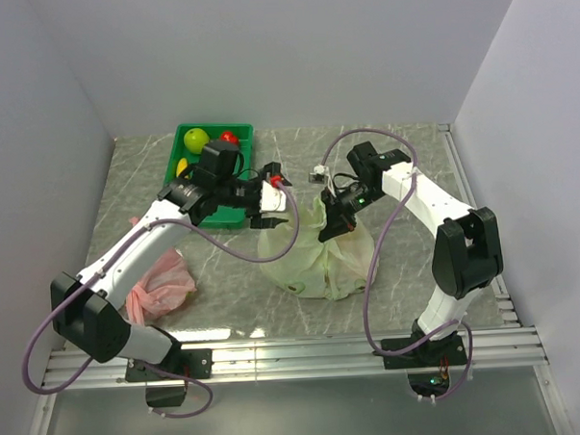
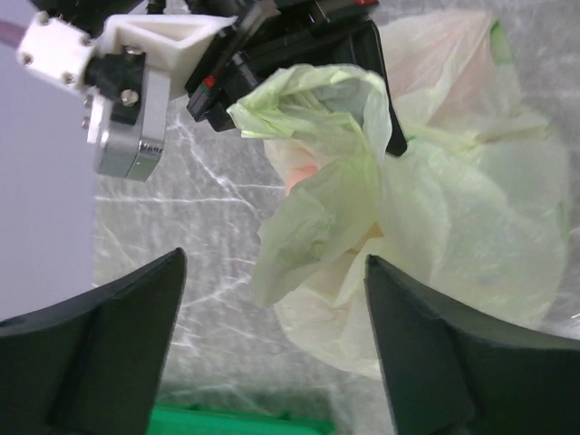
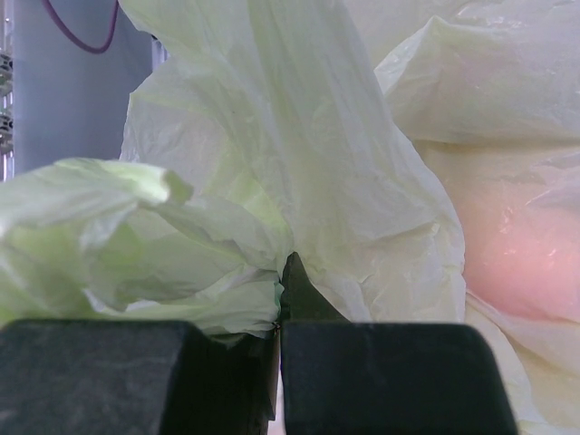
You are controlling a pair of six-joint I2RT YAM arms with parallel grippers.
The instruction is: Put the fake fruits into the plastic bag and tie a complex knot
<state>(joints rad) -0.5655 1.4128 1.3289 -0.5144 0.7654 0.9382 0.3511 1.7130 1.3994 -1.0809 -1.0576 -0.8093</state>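
The plastic bag (image 1: pixel 311 260) lies pale green and crumpled mid-table, bulging with fruit. Through its skin a pink-orange fruit (image 3: pixel 517 254) shows. My right gripper (image 1: pixel 329 230) is shut on a bunched upper part of the bag (image 3: pixel 227 263), lifting it; in the right wrist view the right gripper (image 3: pixel 288 265) has film pinched between its jaws. My left gripper (image 1: pixel 279 197) hangs open just left of the bag's top. In the left wrist view the left gripper (image 2: pixel 275 258) has its jaws wide apart, and a loose flap of the bag (image 2: pixel 317 208) hangs ahead of them, untouched.
A green tray (image 1: pixel 243 133) at the back left holds a green apple (image 1: pixel 196 139), a small red fruit (image 1: pixel 229 137) and a yellow banana (image 1: pixel 182 167). A pink plastic bag (image 1: pixel 158 286) lies under the left arm. The tray's edge (image 2: pixel 245 421) shows below my left jaws.
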